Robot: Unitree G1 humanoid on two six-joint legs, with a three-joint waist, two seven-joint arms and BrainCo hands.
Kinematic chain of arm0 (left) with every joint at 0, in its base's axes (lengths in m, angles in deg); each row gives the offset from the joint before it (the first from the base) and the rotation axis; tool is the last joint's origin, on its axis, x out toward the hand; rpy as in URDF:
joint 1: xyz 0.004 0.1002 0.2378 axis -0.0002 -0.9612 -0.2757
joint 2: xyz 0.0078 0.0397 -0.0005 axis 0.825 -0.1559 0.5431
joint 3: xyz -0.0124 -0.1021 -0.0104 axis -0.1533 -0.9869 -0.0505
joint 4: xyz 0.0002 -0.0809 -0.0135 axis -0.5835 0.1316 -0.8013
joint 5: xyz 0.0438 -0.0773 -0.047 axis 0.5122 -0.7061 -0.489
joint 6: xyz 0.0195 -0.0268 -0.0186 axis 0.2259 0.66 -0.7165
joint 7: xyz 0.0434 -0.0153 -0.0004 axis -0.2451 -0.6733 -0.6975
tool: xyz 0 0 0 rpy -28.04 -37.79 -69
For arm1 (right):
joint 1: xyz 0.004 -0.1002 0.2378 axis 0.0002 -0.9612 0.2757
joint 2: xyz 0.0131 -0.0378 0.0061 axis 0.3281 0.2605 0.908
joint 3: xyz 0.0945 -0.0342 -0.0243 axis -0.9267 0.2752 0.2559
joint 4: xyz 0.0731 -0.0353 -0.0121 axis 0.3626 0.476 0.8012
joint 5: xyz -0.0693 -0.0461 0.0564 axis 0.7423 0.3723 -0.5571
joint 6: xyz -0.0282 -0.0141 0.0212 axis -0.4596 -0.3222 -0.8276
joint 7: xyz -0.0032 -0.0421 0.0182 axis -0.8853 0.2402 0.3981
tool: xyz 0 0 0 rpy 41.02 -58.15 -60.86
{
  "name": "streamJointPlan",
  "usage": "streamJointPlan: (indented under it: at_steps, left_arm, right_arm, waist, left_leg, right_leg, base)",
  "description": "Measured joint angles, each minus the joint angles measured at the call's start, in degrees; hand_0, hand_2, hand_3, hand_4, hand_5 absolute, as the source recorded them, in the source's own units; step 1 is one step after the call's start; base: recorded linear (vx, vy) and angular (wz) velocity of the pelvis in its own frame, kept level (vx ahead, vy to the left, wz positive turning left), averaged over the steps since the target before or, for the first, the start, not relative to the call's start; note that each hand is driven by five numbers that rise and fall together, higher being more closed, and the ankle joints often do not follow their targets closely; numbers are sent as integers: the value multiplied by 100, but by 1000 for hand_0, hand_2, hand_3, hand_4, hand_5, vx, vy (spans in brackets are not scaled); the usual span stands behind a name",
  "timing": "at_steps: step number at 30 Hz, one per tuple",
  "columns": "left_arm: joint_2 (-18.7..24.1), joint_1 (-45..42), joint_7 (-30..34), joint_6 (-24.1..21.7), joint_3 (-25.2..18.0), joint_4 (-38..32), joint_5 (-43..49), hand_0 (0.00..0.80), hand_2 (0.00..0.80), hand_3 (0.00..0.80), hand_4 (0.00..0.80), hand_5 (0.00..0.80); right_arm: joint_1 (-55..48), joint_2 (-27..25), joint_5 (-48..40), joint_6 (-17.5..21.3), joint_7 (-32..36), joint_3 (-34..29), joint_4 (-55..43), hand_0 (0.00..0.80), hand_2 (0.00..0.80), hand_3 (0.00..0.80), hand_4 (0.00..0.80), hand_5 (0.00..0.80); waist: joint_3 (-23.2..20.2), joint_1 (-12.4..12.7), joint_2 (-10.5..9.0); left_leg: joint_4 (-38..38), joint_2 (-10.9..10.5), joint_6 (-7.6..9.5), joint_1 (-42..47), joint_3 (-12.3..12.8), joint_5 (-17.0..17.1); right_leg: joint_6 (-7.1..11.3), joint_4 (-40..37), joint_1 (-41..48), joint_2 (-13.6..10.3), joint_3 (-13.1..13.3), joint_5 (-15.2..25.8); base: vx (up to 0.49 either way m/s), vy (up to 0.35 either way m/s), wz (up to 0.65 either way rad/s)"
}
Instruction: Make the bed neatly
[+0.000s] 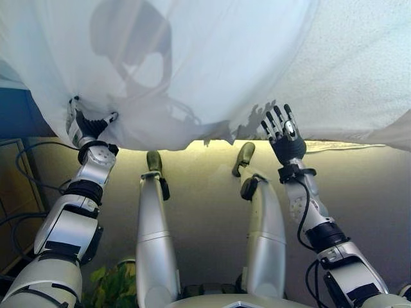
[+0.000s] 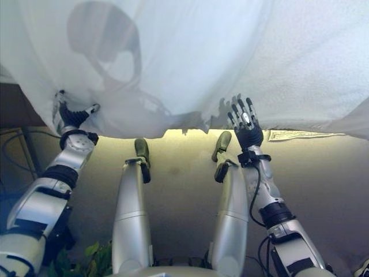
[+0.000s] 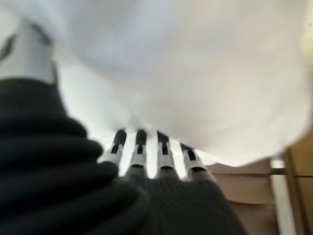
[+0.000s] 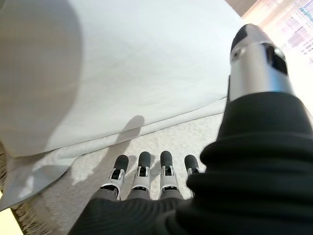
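Pressing against the thin white bed sheet (image 1: 192,70) at its near hanging edge, the left hand (image 1: 82,126) is nearer; the right hand (image 1: 284,136) (fingers straight, empty) is hovering just beside that edge.

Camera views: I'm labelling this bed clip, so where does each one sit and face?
Both eye views: head, looking down; thin white sheet, left hand, right hand.
Left wrist view: along left hand, fingertips hidden in sheet.
Right wrist view: along right hand, straight fingers over textured white mattress cover.
All share the sheet.
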Motion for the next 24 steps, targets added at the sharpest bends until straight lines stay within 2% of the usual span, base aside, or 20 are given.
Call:
streamJointPlan:
  at_steps: [5,9,15,20,24]
  left_arm:
    - [-2,5,275,76,-5,377,-107,0,0,0,0,0]
    - [-48,5,606,327,-12,530,-158,0,0,0,0,0]
    - [-208,-89,1207,700,-255,961,-333,0,0,0,0,0]
    - [-611,-899,1674,1302,-368,1539,-504,0,0,0,0,0]
    - [-787,-1620,1714,1460,-404,1751,-573,0,0,0,0,0]
  right_arm:
    - [12,88,0,0,2,16,-1,0,0,0,0,0]
    - [10,157,0,0,1,18,-15,0,0,0,0,0]
    - [-46,185,1,15,6,22,-45,0,0,0,0,0]
    - [-102,216,0,58,18,91,-209,0,0,0,0,0]
    - [-111,221,-31,138,45,83,-317,0,0,0,0,0]
  waist:
    - [-95,-67,-46]
    - [-95,-99,-46]
    - [-92,-93,-41]
    - [-17,-86,-105]
    - [173,15,-243]
  left_leg:
    - [-49,-1,-7,-15,1,3]
    - [-101,-1,-9,-1,5,5]
    - [-206,6,-13,96,-3,16]
    - [-309,13,-26,100,-37,31]
    - [-314,31,-63,192,-63,54]
  right_leg:
    - [19,-64,13,7,-24,31]
    - [15,-84,14,8,-33,29]
    - [22,-197,140,13,-96,34]
    - [27,-267,192,3,-202,22]
    - [-17,-200,243,-1,-230,-21]
  base:
    - [0,0,0]
    - [0,0,0]
    - [3,-38,2]
    - [10,-59,4]
    - [27,-46,3]
